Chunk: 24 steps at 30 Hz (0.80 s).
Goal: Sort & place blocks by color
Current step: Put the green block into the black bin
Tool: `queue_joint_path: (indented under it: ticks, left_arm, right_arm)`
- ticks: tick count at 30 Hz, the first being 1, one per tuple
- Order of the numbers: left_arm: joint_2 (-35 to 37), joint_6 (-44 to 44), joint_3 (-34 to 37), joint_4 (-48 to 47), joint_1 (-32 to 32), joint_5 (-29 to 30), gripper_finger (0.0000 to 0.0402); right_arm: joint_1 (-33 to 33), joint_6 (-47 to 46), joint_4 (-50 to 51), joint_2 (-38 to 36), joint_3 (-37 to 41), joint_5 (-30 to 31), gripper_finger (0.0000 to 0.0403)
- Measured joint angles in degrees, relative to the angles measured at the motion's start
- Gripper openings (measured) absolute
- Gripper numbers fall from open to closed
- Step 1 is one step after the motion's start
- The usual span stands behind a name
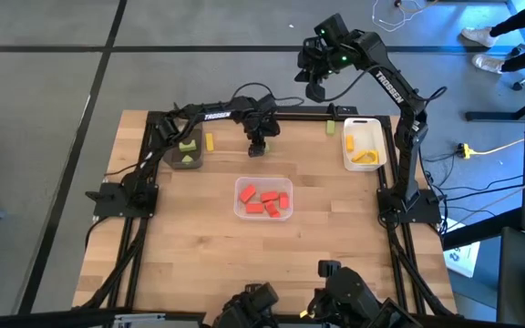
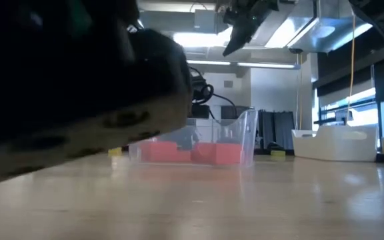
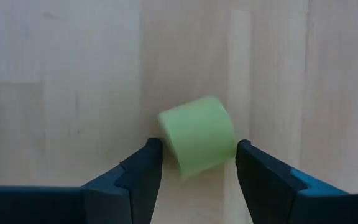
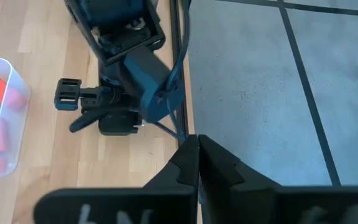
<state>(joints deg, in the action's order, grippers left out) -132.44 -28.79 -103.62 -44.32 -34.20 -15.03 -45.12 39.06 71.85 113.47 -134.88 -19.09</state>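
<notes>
Three trays on the table [image 1: 199, 255], mostly sorted already. Clear tray [image 1: 241, 211] mid-table holds five or so red blocks [image 1: 264, 201]. White tray [image 1: 348, 160] far right has yellow blocks [image 1: 365, 157] in it. Dark grey tray [image 1: 173, 160] far left holds two or so light green blocks [image 1: 188, 146].

Judging by what's loose, three are left: a yellow block [image 1: 210, 142] just right of the grey tray, a small yellowish-green piece [image 1: 331, 128] just left of the white tray, and the green block [image 3: 197, 137] now in work.

Left gripper [image 1: 257, 148] is down at the table, far centre, fingers parted and straddling that green block, one finger [image 3: 143, 171] at each side, not clamped as far as I can see. It's a stubby light green cylinder lying on its side, smooth, matte, edges rounded. It may roll if nudged off-centre.

Right gripper [image 1: 316, 89] is raised beyond the far edge, fingers pressed together, empty.
</notes>
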Motion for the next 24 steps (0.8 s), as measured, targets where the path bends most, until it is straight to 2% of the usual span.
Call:
queue_joint_path:
  ticks: [4,11,20,24]
  left_arm:
    - [0.0,-0.2,-0.1,0.5,-1.2,-2.9,0.0192]
    - [-0.1,-1.2,-0.1,0.3,-1.2,-3.0,0.0190]
    - [-0.2,-1.8,-0.1,0.1,-0.3,-2.4,0.0129]
    - [-0.2,-1.4,-0.1,-0.2,-0.2,-2.6,0.0116]
  right_arm:
    - [0.0,0.0,-0.1,0.0,0.0,0.0,0.0012]
    - [0.0,0.0,-0.5,0.0,0.0,0.0,0.0012]
    - [0.0,0.0,-0.5,0.0,0.0,0.0,0.0012]
    - [0.0,0.0,-0.5,0.0,0.0,0.0,0.0012]
